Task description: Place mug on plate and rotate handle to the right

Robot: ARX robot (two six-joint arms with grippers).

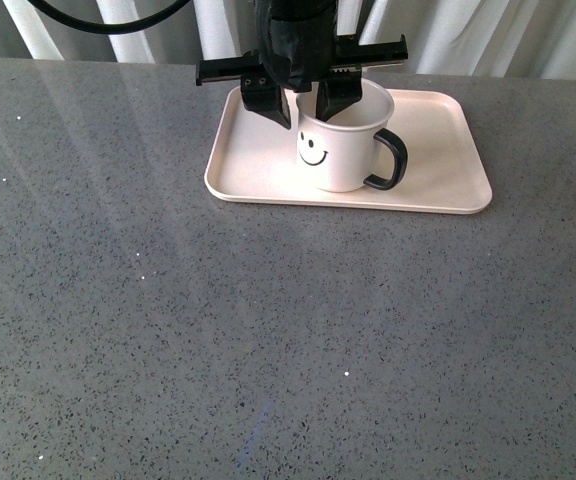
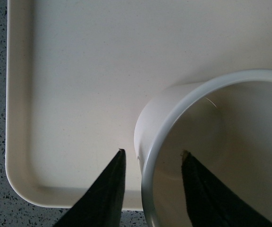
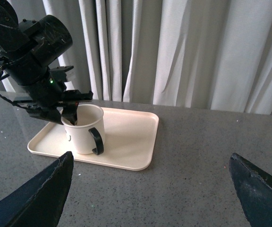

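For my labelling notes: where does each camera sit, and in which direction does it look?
Front view: on the robot's body, facing forward over the table to the mug on the plate; left hand at the rim.
Left wrist view: on the left arm, looking down past its fingers, which straddle the mug's wall.
Right wrist view: on the right arm, looking across at the left arm; right hand open at the edges.
All three share mug and plate.
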